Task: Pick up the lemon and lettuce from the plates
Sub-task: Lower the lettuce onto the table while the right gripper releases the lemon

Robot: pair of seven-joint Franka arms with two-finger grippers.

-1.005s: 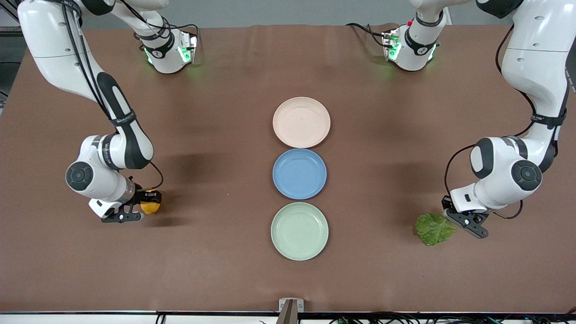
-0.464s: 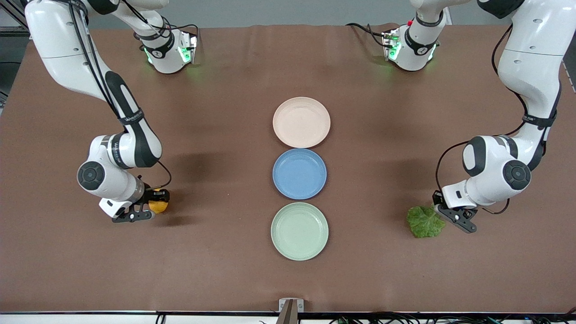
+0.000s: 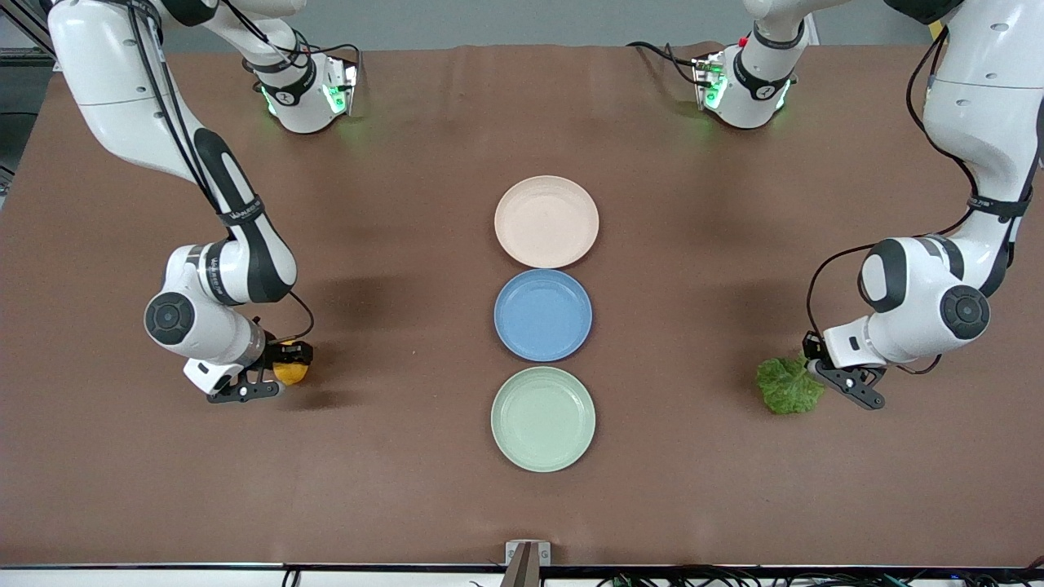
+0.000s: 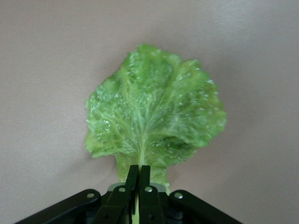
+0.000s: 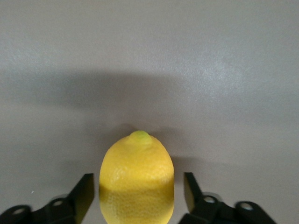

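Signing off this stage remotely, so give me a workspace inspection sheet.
Surface: brown table, flat.
Job's things: lemon and lettuce off the plates; beige plate and green plate bare.
Clutter: blue plate between them.
Grippers: right gripper open, fingers clear of the lemon; left gripper shut on the lettuce stem.
Cables: black leads along both arms.
Surroundings: grey floor beyond the table, metal bracket and bundled cables at the near edge.

No legible text; small lettering on arm bands too small to read.
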